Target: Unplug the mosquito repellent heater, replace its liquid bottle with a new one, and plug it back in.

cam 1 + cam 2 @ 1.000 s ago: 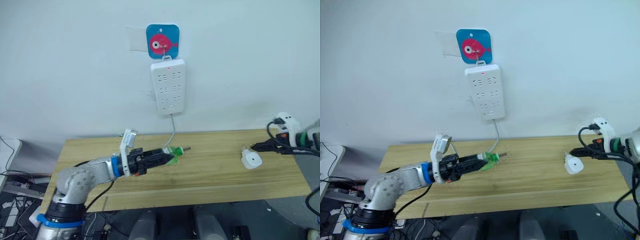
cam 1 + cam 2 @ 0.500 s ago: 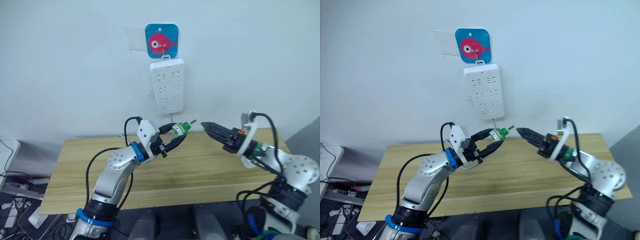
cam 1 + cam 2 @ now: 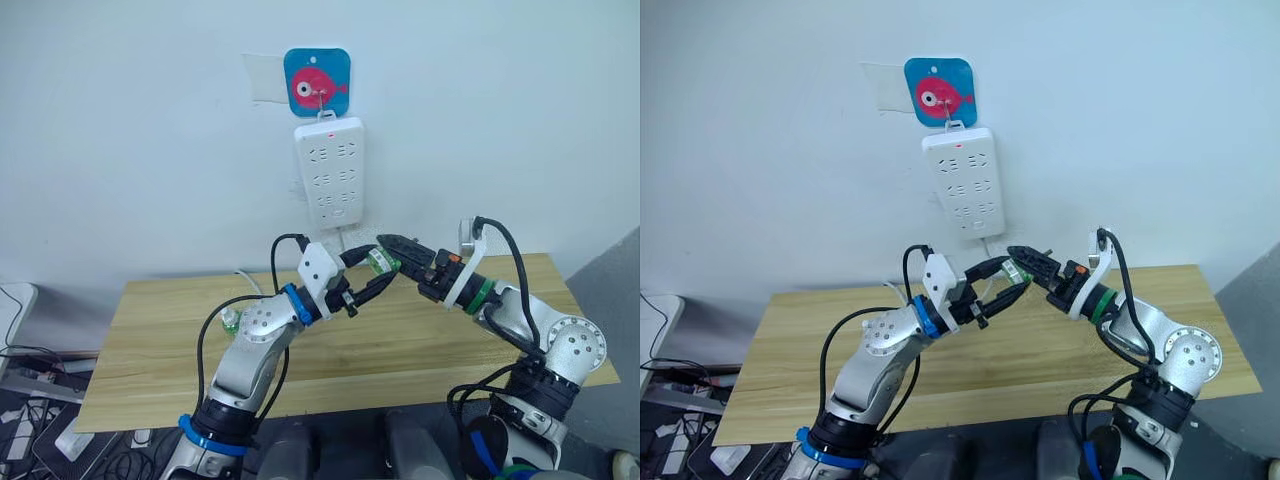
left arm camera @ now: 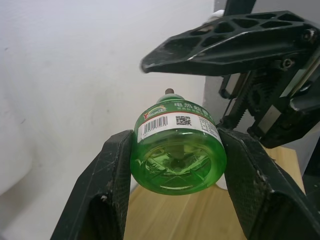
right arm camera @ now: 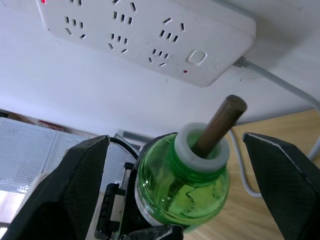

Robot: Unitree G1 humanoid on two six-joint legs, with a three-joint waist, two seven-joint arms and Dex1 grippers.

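Overhead, from the head camera, both arms meet in mid-air above a wooden worktop (image 3: 420, 335). The left end effector (image 3: 375, 275) grasps a small green bottle (image 3: 381, 262) between its two black fingers. The right end effector (image 3: 392, 248) reaches in from the opposite side, its tips at the bottle's neck end. On the wall behind and above both end effectors hangs a white power strip (image 3: 328, 172), under a blue square hook plate with a pink fish (image 3: 317, 82). A white cord (image 3: 992, 281) drops from the strip toward the worktop. A second small green object (image 3: 230, 321) lies on the worktop, behind the left arm and well away from both end effectors.

Next, the left wrist camera looks along its own fingers (image 4: 111, 172), which press against both sides of the bottle's round green base. A white label with a barcode wraps the bottle. A dark wick tip pokes out at the far end. The right end effector's black finger (image 4: 225, 42) hangs just beyond the bottle.

Finally, the right wrist camera faces the bottle's neck: a white collar with a brown wick (image 5: 220, 125) standing out of it. The right fingers (image 5: 287, 170) stand spread on either side of the bottle, not touching it. The power strip lies beyond.
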